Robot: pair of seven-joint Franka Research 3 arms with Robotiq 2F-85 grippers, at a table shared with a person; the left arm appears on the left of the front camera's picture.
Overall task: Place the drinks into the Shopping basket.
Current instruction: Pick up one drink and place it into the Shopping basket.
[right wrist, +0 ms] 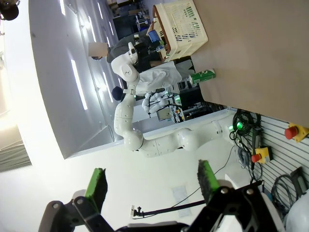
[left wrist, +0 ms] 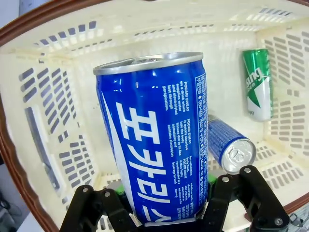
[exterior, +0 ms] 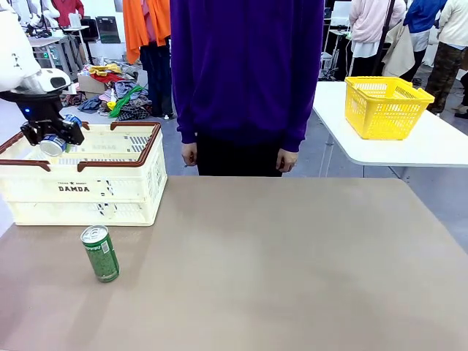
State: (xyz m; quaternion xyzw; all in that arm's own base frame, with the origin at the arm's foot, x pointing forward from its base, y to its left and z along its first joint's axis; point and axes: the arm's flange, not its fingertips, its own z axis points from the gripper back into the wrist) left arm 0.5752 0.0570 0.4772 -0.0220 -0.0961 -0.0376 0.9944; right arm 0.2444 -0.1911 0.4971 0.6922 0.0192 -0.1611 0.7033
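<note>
Brown and bare across most of its top, the desk [exterior: 278, 278] carries the cream-white DAMDA shopping basket [exterior: 110, 191] at about ten o'clock in the front view, its reddish-brown rim and handles uppermost. A person in a purple top stands at the far edge at twelve o'clock, hands [exterior: 189, 154] hanging at the sides. On a white side table at two o'clock sits a bright yellow basket [exterior: 385, 107].

Over the basket's left end the left claw [exterior: 53, 136] is clamped on a blue Pocari Sweat can [exterior: 53, 145], held above the rim line. The left wrist view shows this same can [left wrist: 153, 140] pinched between the green pads [left wrist: 114, 186] low on its body, silver top toward twelve o'clock, with the basket's slotted floor [left wrist: 63, 96] behind it. Two more cans lie inside on that floor: a second blue can [left wrist: 231, 145] at four o'clock, lying on its side just behind the held one, and a green can [left wrist: 257, 84] at two o'clock near the slotted wall, apart from the blue one.

One green can [exterior: 100, 253] stands upright on the desk just in front of the basket, at eight o'clock in the front view, not touching it.

In the right wrist view the right claw [right wrist: 152, 184] stands wide apart with nothing between its green pads [right wrist: 96, 186], well away from the desk.
</note>
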